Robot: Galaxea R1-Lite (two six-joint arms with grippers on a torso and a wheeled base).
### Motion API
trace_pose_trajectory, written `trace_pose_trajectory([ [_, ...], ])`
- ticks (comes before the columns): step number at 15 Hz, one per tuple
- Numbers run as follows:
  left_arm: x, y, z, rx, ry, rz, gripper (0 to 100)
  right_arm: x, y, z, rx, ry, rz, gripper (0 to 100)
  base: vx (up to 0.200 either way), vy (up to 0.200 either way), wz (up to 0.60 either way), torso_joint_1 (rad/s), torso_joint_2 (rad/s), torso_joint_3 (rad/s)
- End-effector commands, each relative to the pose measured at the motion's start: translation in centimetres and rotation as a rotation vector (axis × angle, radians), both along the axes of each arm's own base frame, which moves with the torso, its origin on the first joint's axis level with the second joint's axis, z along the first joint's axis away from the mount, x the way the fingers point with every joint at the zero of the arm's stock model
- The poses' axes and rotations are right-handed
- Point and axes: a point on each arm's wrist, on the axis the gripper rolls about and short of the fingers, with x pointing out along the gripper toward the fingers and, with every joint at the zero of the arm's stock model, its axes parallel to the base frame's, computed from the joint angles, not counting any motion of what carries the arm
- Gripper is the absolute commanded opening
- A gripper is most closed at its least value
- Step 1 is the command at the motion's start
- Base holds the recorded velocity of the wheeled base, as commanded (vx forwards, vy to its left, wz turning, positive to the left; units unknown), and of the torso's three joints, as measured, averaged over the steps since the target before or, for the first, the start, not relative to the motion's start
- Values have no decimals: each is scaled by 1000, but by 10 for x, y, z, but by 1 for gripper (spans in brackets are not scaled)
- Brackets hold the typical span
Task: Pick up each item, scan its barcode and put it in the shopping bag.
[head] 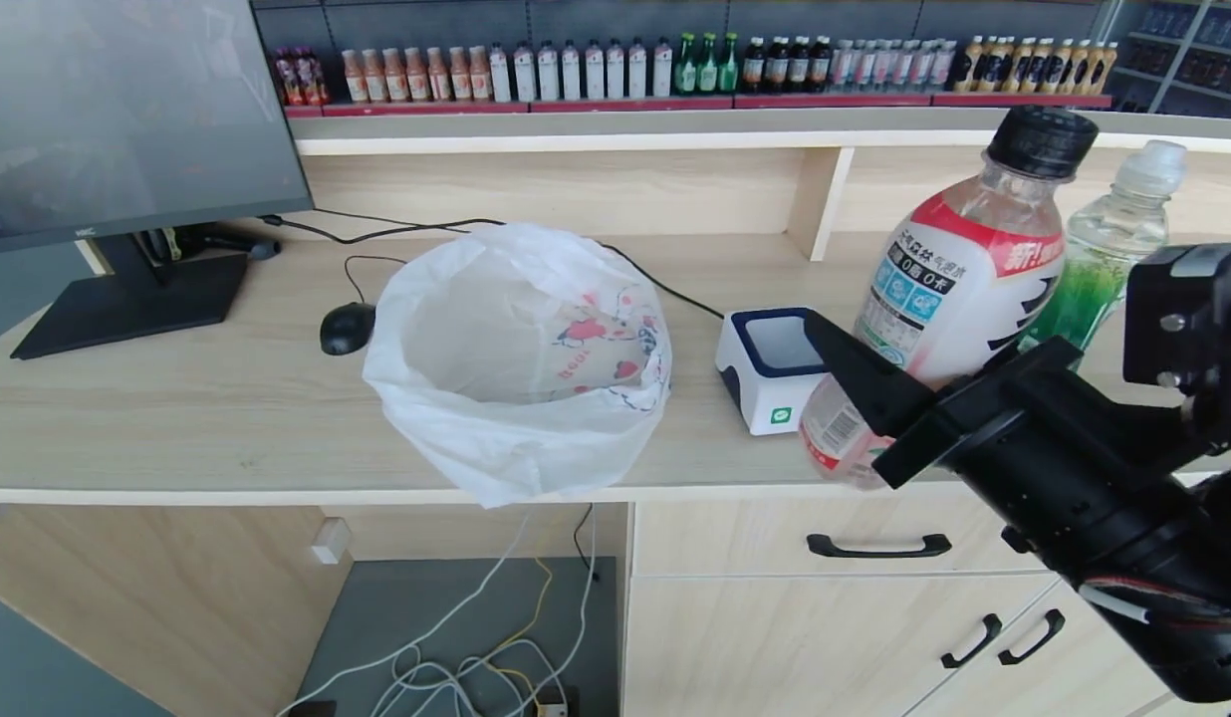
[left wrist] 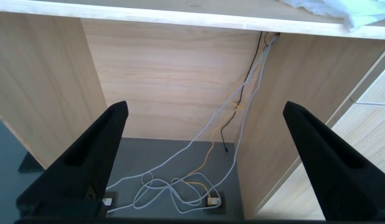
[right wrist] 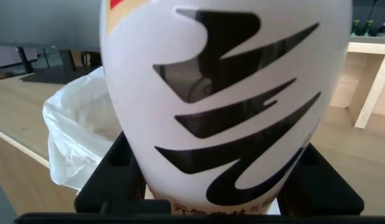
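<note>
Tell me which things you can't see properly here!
- Head view: the shopping bag hides its own bottom behind its near rim.
- Head view: the lower half of the green bottle sits behind the black-capped bottle and the right gripper.
- Right wrist view: the black-capped bottle's cap and base are cut off by the edges.
- Head view: the shelf bottles have labels too small to read.

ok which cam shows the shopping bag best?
Head view: the whole shopping bag, mouth open, on the counter. Right wrist view gets one side behind the held bottle; left wrist view just a scrap overhanging the counter edge.
</note>
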Motion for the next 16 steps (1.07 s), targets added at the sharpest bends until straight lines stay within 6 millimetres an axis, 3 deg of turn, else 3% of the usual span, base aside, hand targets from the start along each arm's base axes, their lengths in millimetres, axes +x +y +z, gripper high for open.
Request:
trace_pose_trajectory([
  [1, 0, 0, 0, 0, 1, -1, 100, 20, 15, -4, -23, -6, 16, 0, 0, 0, 0, 0, 0, 0],
  [2, 0, 0, 0, 0, -1, 0, 100, 22, 15, -5, -26, -7, 16, 0, 0, 0, 0, 0, 0, 0],
  [4, 0, 0, 0, 0, -1, 0, 100, 45, 16, -2, -77, -70, 24, 0, 0, 0, 0, 0, 0, 0],
  [10, 0, 0, 0, 0, -1, 0, 100, 71, 14, 8, -138, -177, 33, 0, 0, 0, 0, 0, 0, 0],
  [16, 0, 0, 0, 0, 1, 0, 100, 105, -7, 39, -275, -334, 32, 0, 0, 0, 0, 0, 0, 0],
])
